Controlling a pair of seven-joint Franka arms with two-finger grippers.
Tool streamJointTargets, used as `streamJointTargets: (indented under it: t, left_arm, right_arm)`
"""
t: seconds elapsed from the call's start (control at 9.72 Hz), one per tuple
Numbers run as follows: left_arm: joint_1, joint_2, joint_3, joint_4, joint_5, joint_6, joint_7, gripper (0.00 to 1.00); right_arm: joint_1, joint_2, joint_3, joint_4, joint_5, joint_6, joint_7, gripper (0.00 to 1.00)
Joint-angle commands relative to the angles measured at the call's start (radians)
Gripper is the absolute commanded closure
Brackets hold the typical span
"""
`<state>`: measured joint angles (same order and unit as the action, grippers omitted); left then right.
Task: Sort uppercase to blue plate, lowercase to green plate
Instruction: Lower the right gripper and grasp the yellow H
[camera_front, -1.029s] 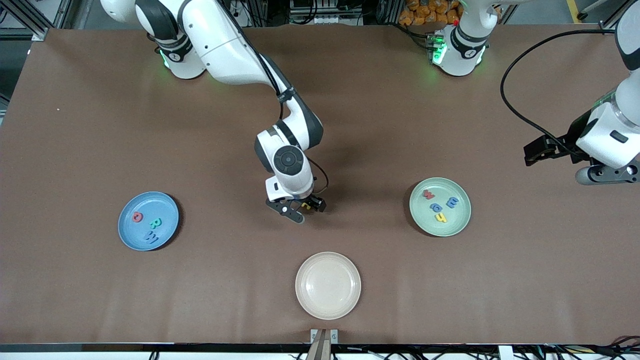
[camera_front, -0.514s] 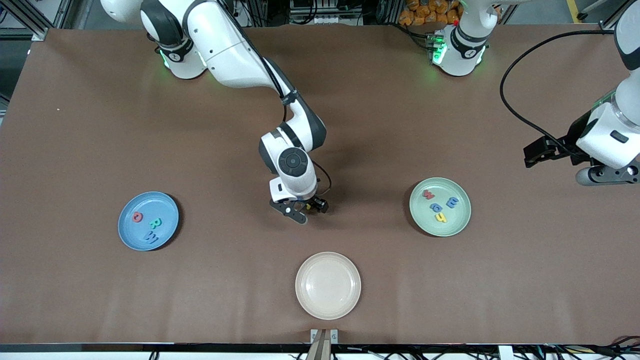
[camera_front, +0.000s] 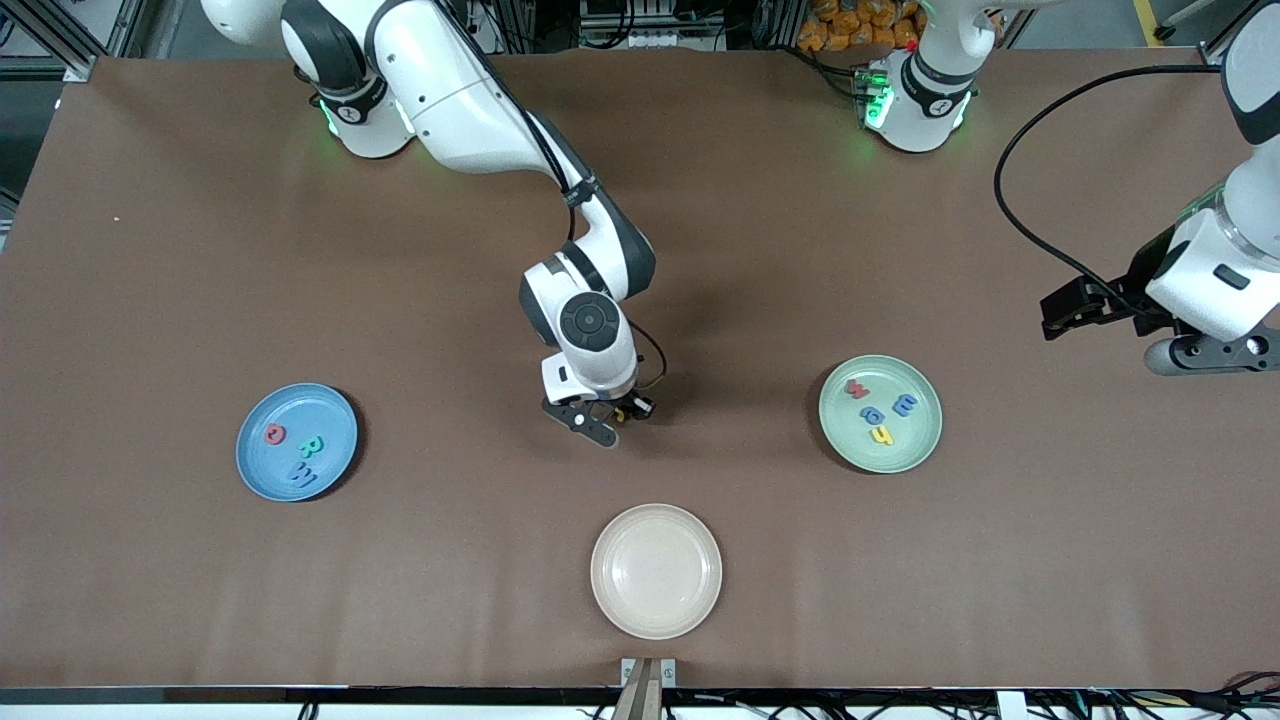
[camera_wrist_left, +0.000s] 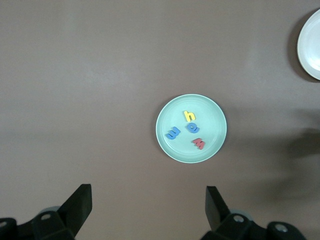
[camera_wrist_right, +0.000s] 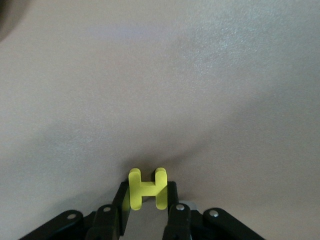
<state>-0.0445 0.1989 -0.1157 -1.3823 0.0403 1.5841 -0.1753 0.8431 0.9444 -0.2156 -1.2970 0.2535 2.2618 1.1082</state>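
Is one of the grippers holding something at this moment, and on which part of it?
The right gripper holds the yellow H, its fingers closed on the two uprights' outer sides. The left gripper is open and holds nothing.

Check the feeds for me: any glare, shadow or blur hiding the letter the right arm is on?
Front view: even light, the right gripper and its shadow hide the letter. Right wrist view: the yellow H is sharp between the fingers, the table washed pale. Left wrist view: clear, soft shadow beside the green plate.

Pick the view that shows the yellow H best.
Right wrist view: the H fills the foreground, pinched in the right hand. The front view hides it under that hand; the left wrist view misses it.
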Motion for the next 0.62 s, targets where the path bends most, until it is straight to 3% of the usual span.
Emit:
streamJointTargets:
  t: [0.0,0.21,0.51]
  left_arm:
    - [0.000,0.008,0.002,0.020,-0.028,-0.003,-0.006,0.00]
    - [0.024,0.008,0.014,0.017,-0.020,-0.003,0.017,0.00]
    - [0.061,0.008,0.014,0.016,-0.027,-0.003,0.111,0.00]
  right_arm:
    - [0.004,-0.016,-0.013,0.012,-0.020,-0.001,0.010,1.00]
    - [-0.006,-0.042,-0.066,0.016,-0.092,-0.086,-0.016,1.00]
    - [-0.041,-0.082,-0.160,0.015,-0.086,-0.174,-0.227,1.00]
